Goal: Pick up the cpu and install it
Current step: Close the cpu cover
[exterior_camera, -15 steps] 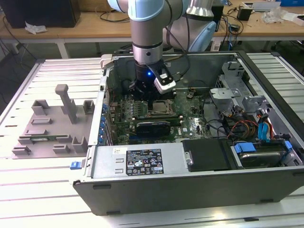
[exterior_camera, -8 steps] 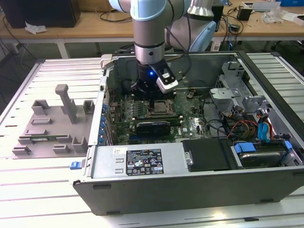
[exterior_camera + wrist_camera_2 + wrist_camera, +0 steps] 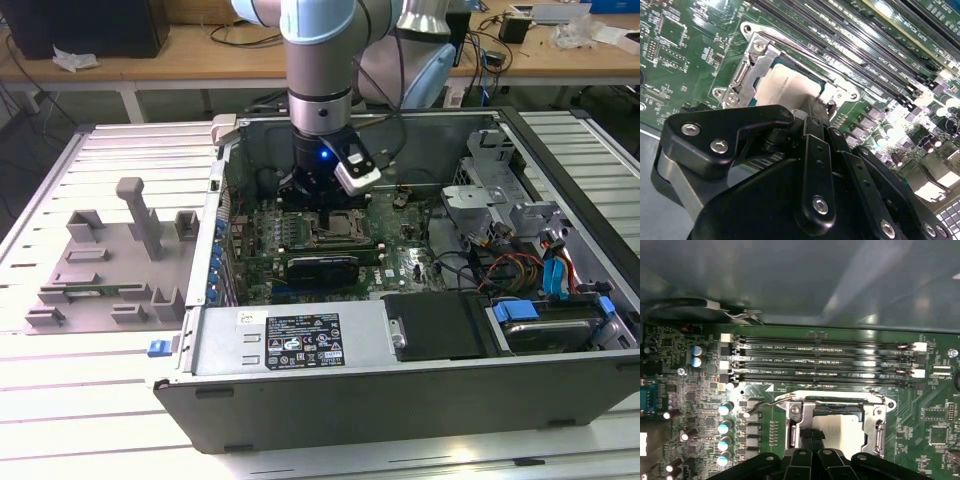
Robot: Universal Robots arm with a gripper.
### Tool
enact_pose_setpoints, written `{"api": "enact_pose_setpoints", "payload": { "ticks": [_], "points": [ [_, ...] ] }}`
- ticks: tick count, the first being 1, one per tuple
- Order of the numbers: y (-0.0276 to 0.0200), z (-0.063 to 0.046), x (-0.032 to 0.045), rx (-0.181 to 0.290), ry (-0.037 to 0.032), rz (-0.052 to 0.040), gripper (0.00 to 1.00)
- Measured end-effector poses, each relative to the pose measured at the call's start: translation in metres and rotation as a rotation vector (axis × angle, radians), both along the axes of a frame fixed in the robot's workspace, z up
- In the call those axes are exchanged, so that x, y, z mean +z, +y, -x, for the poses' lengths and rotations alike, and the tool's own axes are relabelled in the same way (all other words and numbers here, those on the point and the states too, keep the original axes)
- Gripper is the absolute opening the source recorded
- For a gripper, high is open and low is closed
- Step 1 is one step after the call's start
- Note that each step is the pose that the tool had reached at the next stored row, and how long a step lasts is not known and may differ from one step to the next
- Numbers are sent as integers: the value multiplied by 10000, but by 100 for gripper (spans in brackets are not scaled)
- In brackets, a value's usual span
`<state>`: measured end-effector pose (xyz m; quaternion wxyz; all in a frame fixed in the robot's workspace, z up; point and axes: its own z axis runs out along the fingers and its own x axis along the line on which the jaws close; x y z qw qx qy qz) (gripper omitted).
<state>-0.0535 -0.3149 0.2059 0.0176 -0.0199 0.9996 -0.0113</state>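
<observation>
The cpu (image 3: 785, 87) (image 3: 842, 432), a flat square chip with a pale silver top, lies inside the metal socket frame (image 3: 747, 65) (image 3: 877, 425) on the green motherboard. My gripper (image 3: 322, 205) (image 3: 812, 112) (image 3: 811, 436) hangs straight down into the open computer case, right over the socket and against the near edge of the cpu. Its black body hides part of the chip in both wrist views. The socket's wire lever (image 3: 767, 402) stands off to one side of the frame.
Long memory slots (image 3: 820, 360) (image 3: 855, 40) run beside the socket, and upright capacitors (image 3: 725, 430) stand close by. Case walls (image 3: 400, 350) ring the board, with a drive cage and cables (image 3: 500, 265) at the exterior view's right. A grey fixture plate (image 3: 110, 270) lies at its left.
</observation>
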Motion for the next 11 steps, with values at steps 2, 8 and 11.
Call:
{"api": "enact_pose_setpoints", "payload": {
  "ticks": [2,8,11],
  "points": [
    [0,-47,-1,25,-1,-1,11],
    [0,-95,7,47,3,2,11],
    [0,-95,36,48,3,2,11]
  ]
}}
